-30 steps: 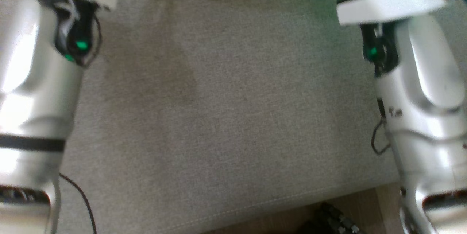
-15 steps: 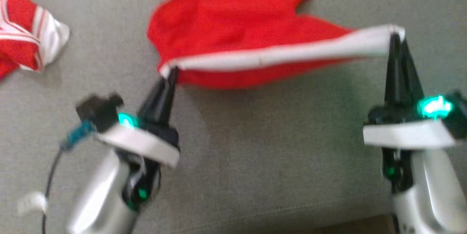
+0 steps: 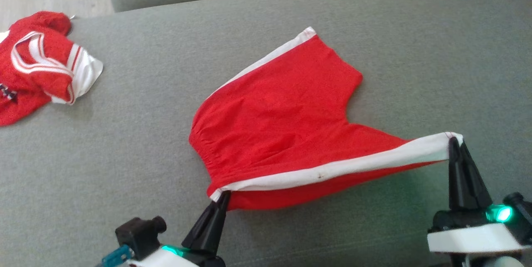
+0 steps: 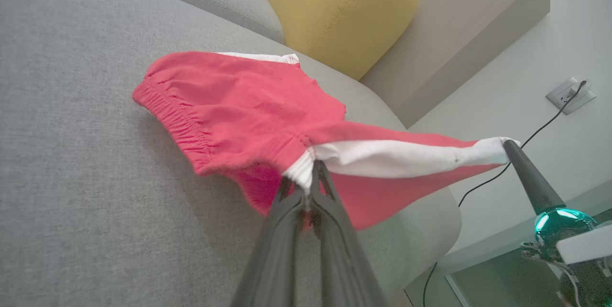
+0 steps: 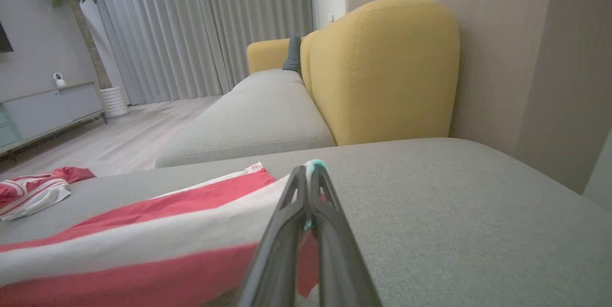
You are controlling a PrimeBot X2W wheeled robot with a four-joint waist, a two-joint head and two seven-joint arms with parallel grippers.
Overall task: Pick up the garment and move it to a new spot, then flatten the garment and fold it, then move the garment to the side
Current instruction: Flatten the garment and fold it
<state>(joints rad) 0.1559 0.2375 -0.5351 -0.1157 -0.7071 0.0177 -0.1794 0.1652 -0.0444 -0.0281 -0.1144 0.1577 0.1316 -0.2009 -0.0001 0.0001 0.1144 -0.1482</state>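
Grey sofa cushion (image 3: 124, 163) carries the red shorts (image 3: 282, 121); I see my left gripper (image 3: 223, 197) clamped on the waistband corner and my right gripper (image 3: 453, 144) clamped on the leg hem (white stripe (image 3: 332, 171) taut between them).

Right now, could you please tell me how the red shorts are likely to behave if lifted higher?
Probably floppy: the red shorts sag onto the sofa seat behind the white stripe stretched between left hand and right hand. Likely light: two fingertip pinches hold that edge taut.
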